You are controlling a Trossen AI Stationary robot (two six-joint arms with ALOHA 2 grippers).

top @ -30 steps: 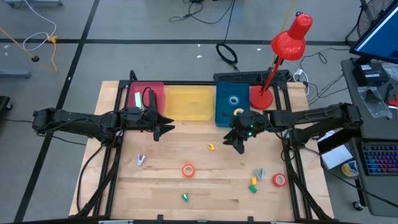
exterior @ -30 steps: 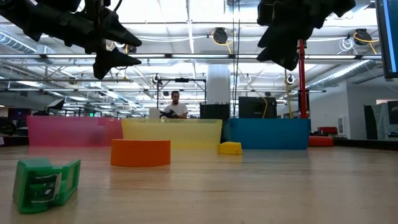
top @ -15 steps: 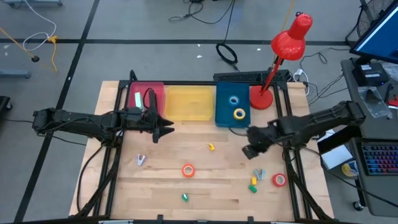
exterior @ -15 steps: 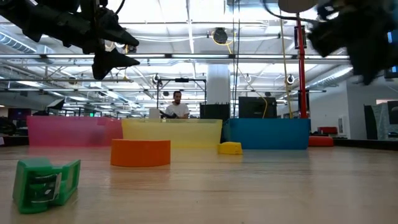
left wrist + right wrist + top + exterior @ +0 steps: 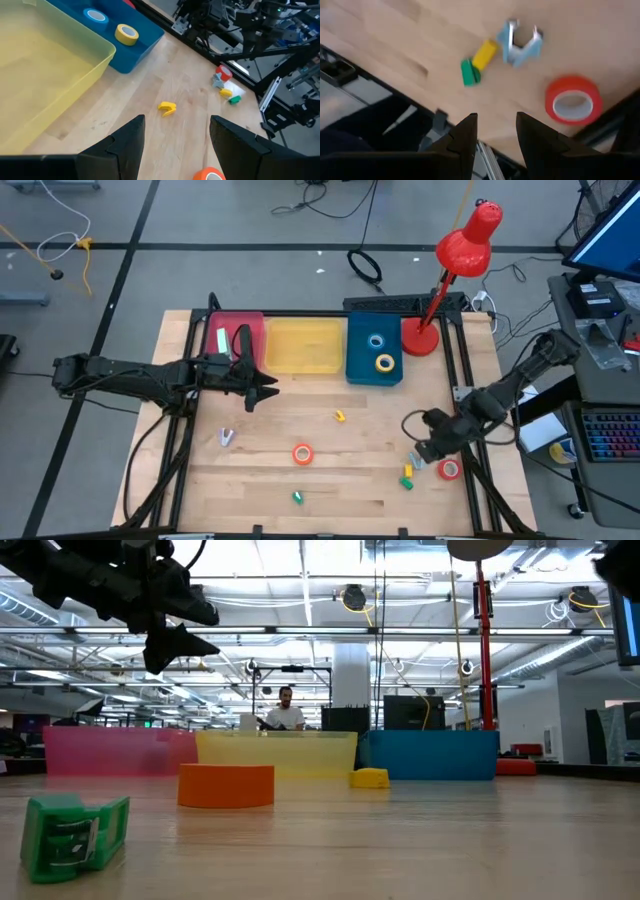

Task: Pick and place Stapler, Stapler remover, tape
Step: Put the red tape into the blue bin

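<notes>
The right gripper [image 5: 424, 448] has swung from the blue bin [image 5: 373, 375] toward the red tape [image 5: 449, 470], fingers apart, empty.

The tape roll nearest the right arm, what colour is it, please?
Red tape roll, clearest in the right wrist view.

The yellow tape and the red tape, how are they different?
The yellow tape lies inside the blue bin; the red tape lies on the bare table. No gripper is near the yellow tape; the right gripper hovers beside the red tape. Both are small rings lying flat.
</notes>
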